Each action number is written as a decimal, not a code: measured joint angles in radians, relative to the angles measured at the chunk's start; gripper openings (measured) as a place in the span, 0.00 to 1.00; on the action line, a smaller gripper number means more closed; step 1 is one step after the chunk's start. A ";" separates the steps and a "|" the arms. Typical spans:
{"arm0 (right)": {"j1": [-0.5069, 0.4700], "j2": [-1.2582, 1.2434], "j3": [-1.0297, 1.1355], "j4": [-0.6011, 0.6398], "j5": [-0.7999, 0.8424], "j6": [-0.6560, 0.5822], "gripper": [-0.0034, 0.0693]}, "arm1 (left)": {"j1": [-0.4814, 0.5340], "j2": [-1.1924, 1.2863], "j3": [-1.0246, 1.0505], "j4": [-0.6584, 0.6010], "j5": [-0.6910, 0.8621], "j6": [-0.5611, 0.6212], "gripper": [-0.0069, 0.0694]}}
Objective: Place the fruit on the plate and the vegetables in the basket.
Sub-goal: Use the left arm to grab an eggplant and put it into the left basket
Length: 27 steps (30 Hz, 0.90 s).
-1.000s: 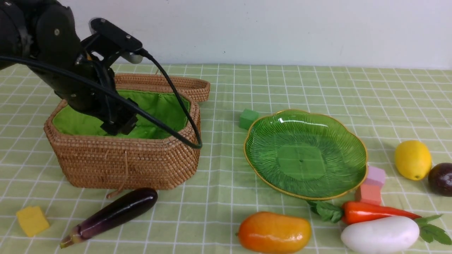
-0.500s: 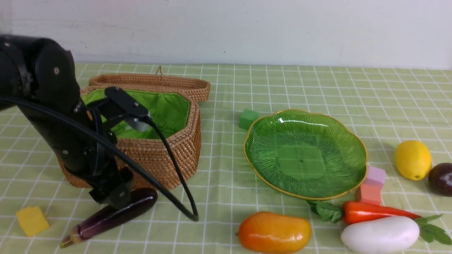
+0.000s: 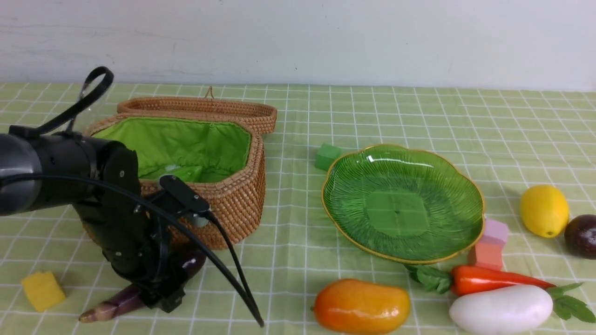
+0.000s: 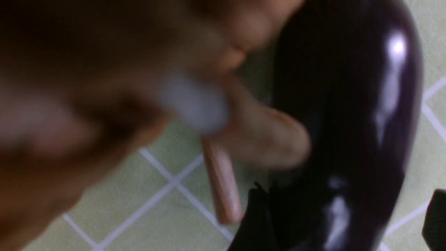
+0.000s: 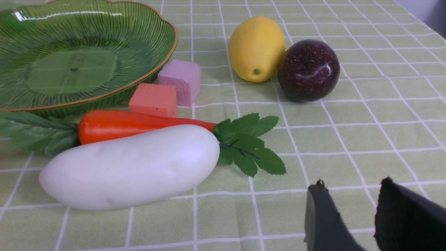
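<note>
Two vegetables lie near my right claw (image 5: 353,195), the white radish (image 5: 129,167) and the carrot (image 5: 132,123). That claw hangs a little parted and holds nothing. My left claw (image 3: 164,298) is low on the tablecloth (image 3: 298,242), in front of the wicker basket (image 3: 233,200). Its jaws stand on both sides of the eggplant (image 4: 352,115), one finger close to the skin and the other apart from it. I judge they are not closed yet. I stand across its middle, so that the glossy body lifts level, I think.
</note>
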 joint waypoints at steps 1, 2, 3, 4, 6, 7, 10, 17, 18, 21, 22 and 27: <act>0.000 0.000 0.000 0.000 0.000 0.000 0.38 | 0.000 0.000 0.000 0.000 0.002 0.001 0.79; 0.000 0.000 0.000 0.000 0.000 0.000 0.38 | 0.000 0.000 0.000 0.000 0.005 0.001 0.76; 0.000 0.000 0.000 0.000 0.000 0.000 0.38 | 0.000 0.000 0.000 0.000 0.007 0.001 0.75; 0.000 0.000 0.000 0.000 0.000 0.000 0.38 | 0.000 0.000 -0.001 -0.002 0.015 0.001 0.70; 0.000 0.000 0.000 0.000 0.000 0.000 0.38 | 0.000 0.000 -0.006 -0.004 0.032 0.001 0.61; 0.000 0.000 0.000 0.000 0.000 0.000 0.38 | 0.000 0.000 -0.008 -0.006 0.041 0.001 0.59; 0.000 0.000 0.000 0.000 0.000 0.000 0.38 | 0.000 -0.002 -0.019 -0.012 0.070 0.001 0.59; 0.000 0.000 0.000 0.000 0.000 0.000 0.38 | 0.000 -0.109 -0.125 -0.041 0.240 0.001 0.59; 0.000 0.000 0.000 0.000 0.000 0.000 0.38 | 0.000 -0.131 -0.147 -0.041 0.248 0.001 0.59; 0.000 0.000 0.000 0.000 0.000 0.000 0.38 | 0.000 -0.204 -0.235 -0.041 0.249 0.011 0.59; 0.000 0.000 0.000 0.000 0.000 0.000 0.38 | 0.000 -0.213 -0.241 -0.041 0.248 0.014 0.59; 0.000 0.000 0.000 0.000 0.000 0.000 0.38 | 0.000 -0.262 -0.346 -0.013 0.062 0.056 0.59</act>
